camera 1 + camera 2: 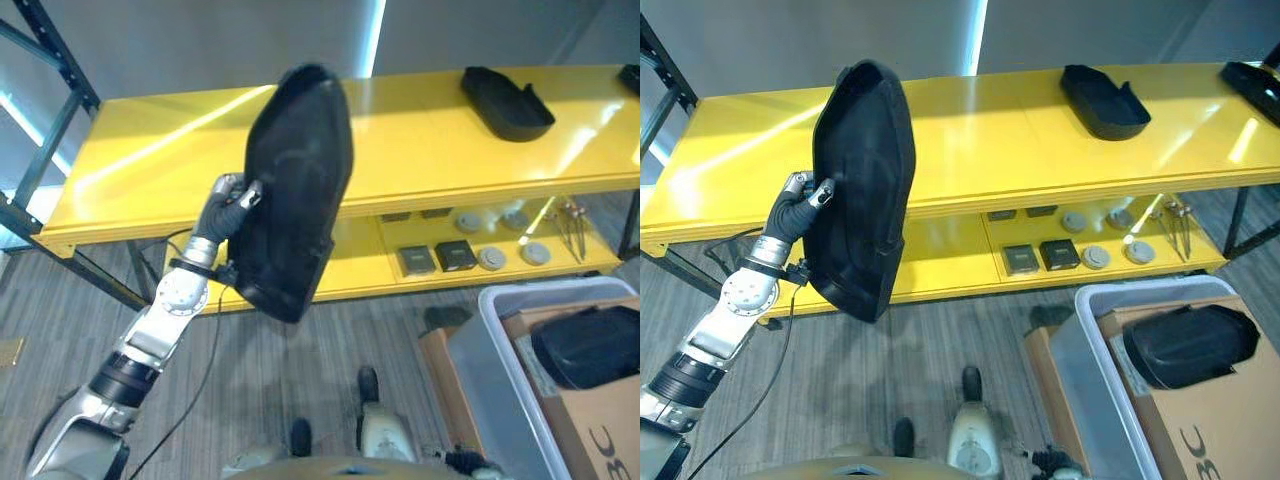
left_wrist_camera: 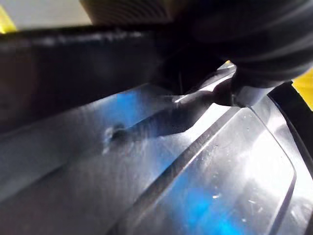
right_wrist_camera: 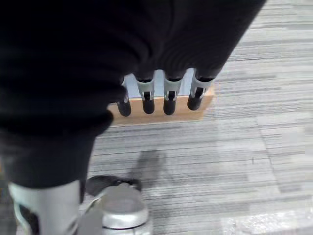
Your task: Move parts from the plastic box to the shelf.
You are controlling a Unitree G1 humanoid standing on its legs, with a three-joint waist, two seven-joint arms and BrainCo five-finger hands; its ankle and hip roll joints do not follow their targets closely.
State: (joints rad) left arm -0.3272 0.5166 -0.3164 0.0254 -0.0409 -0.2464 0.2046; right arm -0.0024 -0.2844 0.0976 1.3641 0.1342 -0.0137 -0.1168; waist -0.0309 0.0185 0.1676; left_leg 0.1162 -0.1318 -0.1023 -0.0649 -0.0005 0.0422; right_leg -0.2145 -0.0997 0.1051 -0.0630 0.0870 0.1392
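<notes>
My left hand [image 1: 805, 195] has its fingers clamped on the edge of a big black molded part [image 1: 295, 190], holding it upright in front of the yellow shelf [image 1: 420, 140]. The part hides most of my fingers, so I can't see the grip well. Another black part [image 1: 505, 102] sits on the shelf, off to the right. The plastic box [image 1: 1095, 350], below the shelf's right end, is cut off. My right hand [image 3: 156, 95] hangs over the floor, fingers loose, holding nothing.

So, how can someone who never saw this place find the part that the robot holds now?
Look at the yellow shelf. In front of its left half, the left hand holds up a large black part, nearly upright. Unlike the smaller black part lying on the shelf, it is lifted in the air.
</notes>
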